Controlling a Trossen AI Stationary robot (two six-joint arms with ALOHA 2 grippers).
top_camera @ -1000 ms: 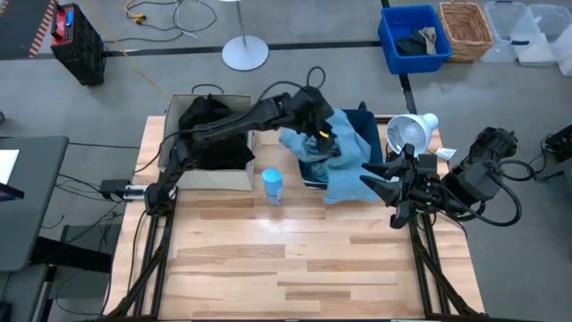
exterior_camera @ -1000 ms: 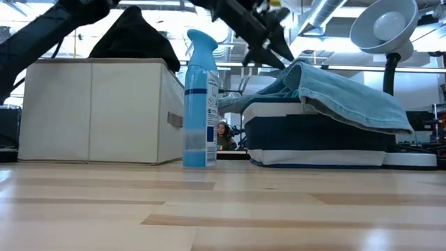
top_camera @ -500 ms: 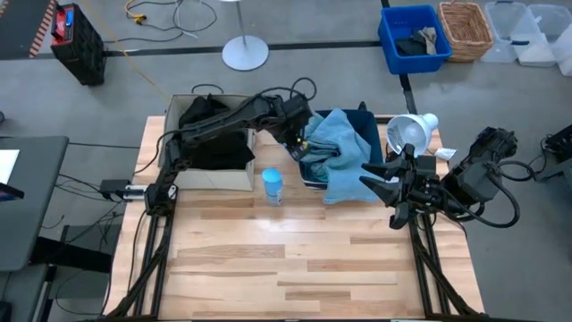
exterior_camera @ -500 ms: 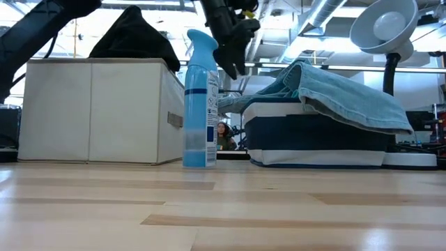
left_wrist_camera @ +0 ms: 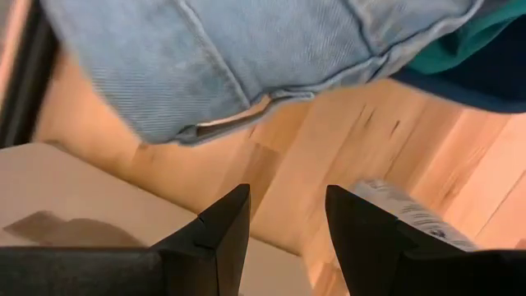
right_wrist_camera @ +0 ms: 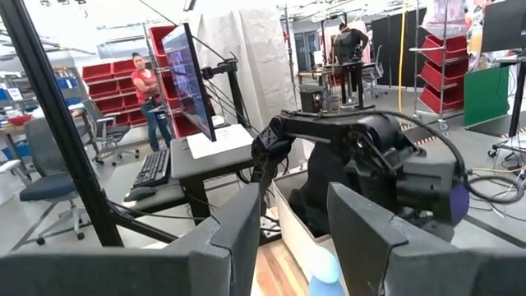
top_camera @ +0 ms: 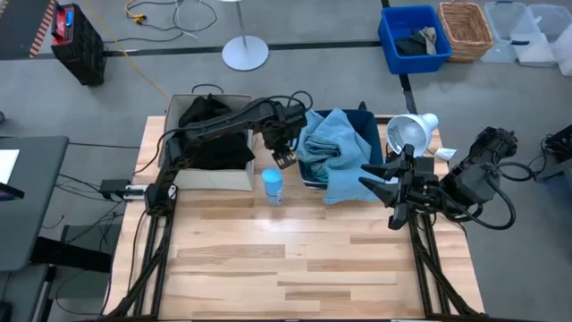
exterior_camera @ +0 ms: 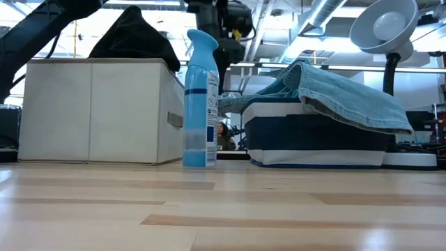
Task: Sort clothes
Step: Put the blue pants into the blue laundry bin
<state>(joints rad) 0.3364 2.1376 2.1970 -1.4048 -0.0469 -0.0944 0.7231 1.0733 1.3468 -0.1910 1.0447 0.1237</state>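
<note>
Pale denim trousers (top_camera: pixel 338 150) lie heaped over the navy bin (top_camera: pixel 365 117) at the back of the counter (top_camera: pixel 286 259), one leg spilling over the bin's front edge. A strip of turquoise cloth (left_wrist_camera: pixel 460 37) shows under them in the left wrist view. A dark garment (top_camera: pixel 204 114) is piled in the beige box (top_camera: pixel 225 179) to the left. The fourth garment cannot be made out.

The left gripper (top_camera: pixel 284 154) hangs between the box and the bin, just behind the spray bottle (top_camera: pixel 272 186), with its jaws spread and holding nothing. The right gripper (top_camera: pixel 382 183) waits at the right edge of the counter, jaws also spread and empty, near the white lamp (top_camera: pixel 408 132).

The step in hand looks like a reach for the next garment in the bin. To do it well, the left arm should come down on a raised fold of the trousers, not the flat of the cloth, and close deep enough to catch a good pinch. It should lift straight up until the hanging leg clears the bin rim, then swing wide of the bottle, which stands close and would tip easily.
</note>
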